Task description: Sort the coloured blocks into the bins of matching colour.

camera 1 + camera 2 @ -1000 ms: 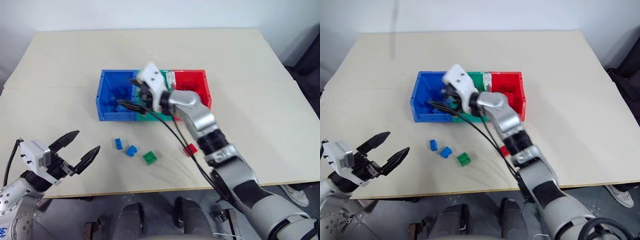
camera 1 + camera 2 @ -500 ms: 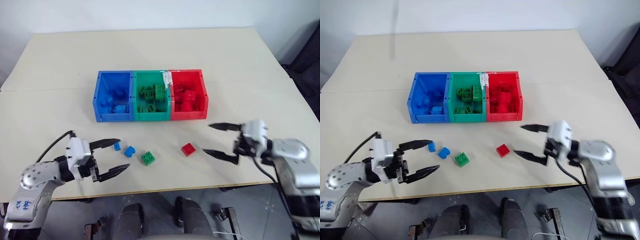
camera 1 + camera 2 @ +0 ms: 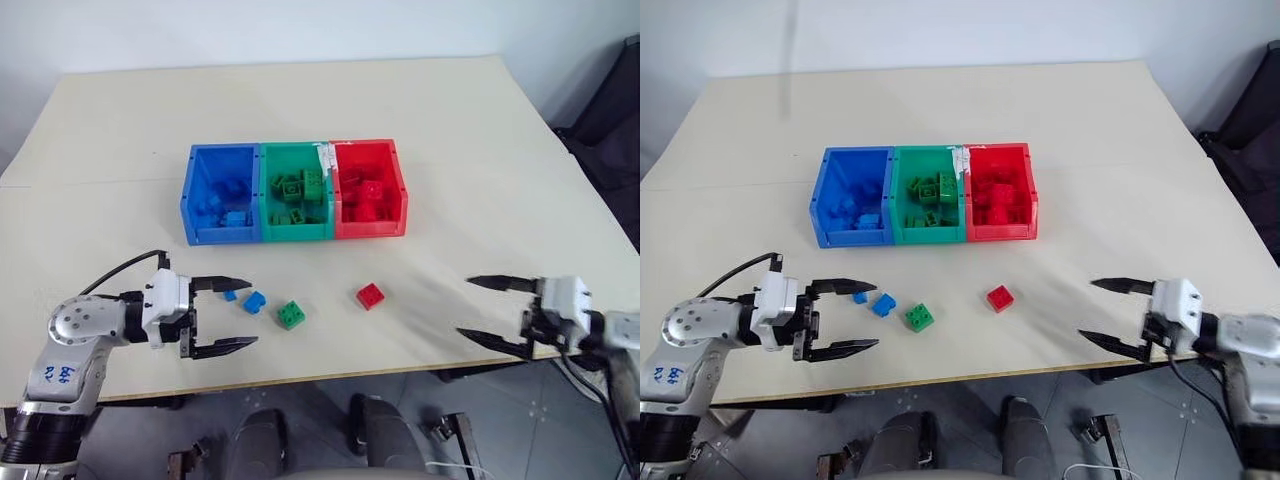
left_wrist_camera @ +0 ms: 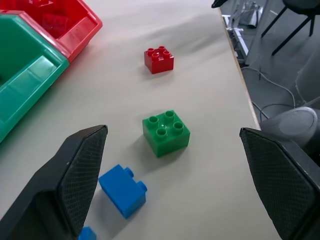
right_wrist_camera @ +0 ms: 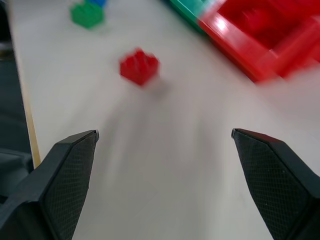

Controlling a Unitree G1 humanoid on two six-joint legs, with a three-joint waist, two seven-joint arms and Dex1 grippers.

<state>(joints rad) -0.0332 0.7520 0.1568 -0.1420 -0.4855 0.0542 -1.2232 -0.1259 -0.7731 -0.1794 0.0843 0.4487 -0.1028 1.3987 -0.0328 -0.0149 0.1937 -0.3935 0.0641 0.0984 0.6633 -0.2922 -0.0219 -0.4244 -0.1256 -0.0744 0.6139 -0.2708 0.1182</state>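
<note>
Three joined bins sit mid-table: blue [image 3: 222, 235], green [image 3: 297, 232] and red [image 3: 370, 228], each holding several blocks of its own colour. Loose blocks lie in front of them: a tiny blue block [image 3: 230, 294], a bigger blue block [image 3: 254, 301], a green block [image 3: 292, 314] and a red block [image 3: 370, 296]. My left gripper [image 3: 252, 312] is open and level, its fingers straddling the space just left of the blue blocks. Open too, my right gripper [image 3: 463, 306] hangs at the near right edge and points left at the red block [image 5: 139, 66], well short of it.
The beige table [image 3: 480, 180] ends just on the near side of both grippers. A seam crosses its left side. A dark chair [image 3: 610, 110] stands off the far right corner, and floor with cables lies beyond the near edge [image 4: 270, 85].
My right arm has pulled back from over the bins to the near right table edge. My left gripper has swung right to the blue blocks and turned to face across the table.
</note>
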